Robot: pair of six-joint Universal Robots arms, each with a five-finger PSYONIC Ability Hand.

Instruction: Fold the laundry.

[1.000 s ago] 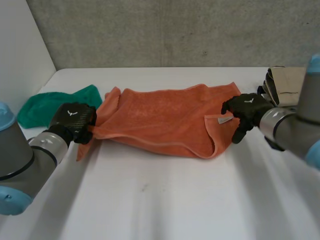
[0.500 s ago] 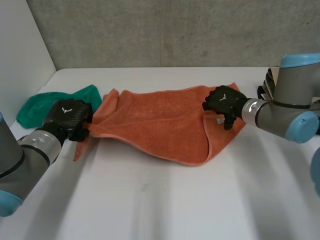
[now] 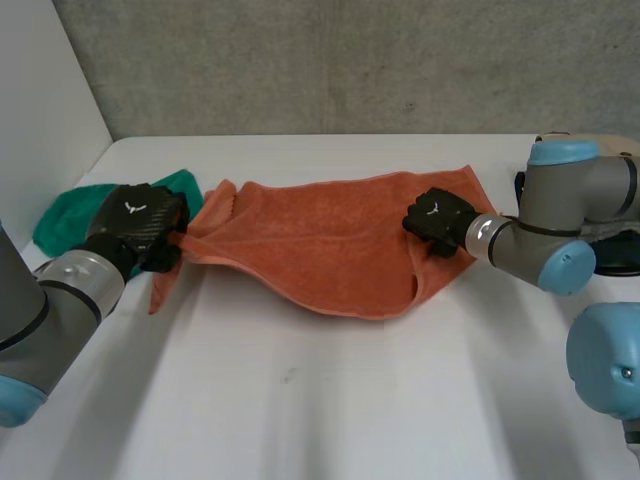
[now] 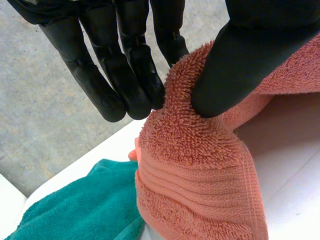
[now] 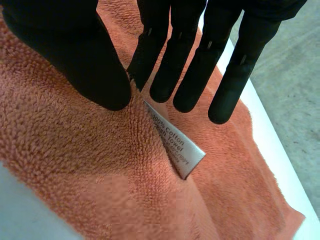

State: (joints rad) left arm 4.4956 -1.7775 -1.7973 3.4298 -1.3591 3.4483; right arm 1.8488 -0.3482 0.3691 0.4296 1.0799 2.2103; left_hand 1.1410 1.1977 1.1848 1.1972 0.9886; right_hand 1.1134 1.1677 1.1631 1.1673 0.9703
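Orange towel [image 3: 320, 245], folded over on itself, lying across the far half of the white surface [image 3: 330, 400], its long side parallel to the far edge. Left robot hand [image 3: 135, 228] is clamped on the towel's bunched end nearest the left edge, with the thumb [image 4: 235, 65] pressing the pile against the straight fingers [image 4: 115, 75]. That end is raised off the surface. Right robot hand [image 3: 437, 220] rests on the towel's end towards the right edge, its thumb and fingertips closed on a ridge of cloth at the root of a white care label [image 5: 175, 147]. A green cloth [image 3: 75, 215] lies by the left edge, just beside the left robot hand and touching the towel.
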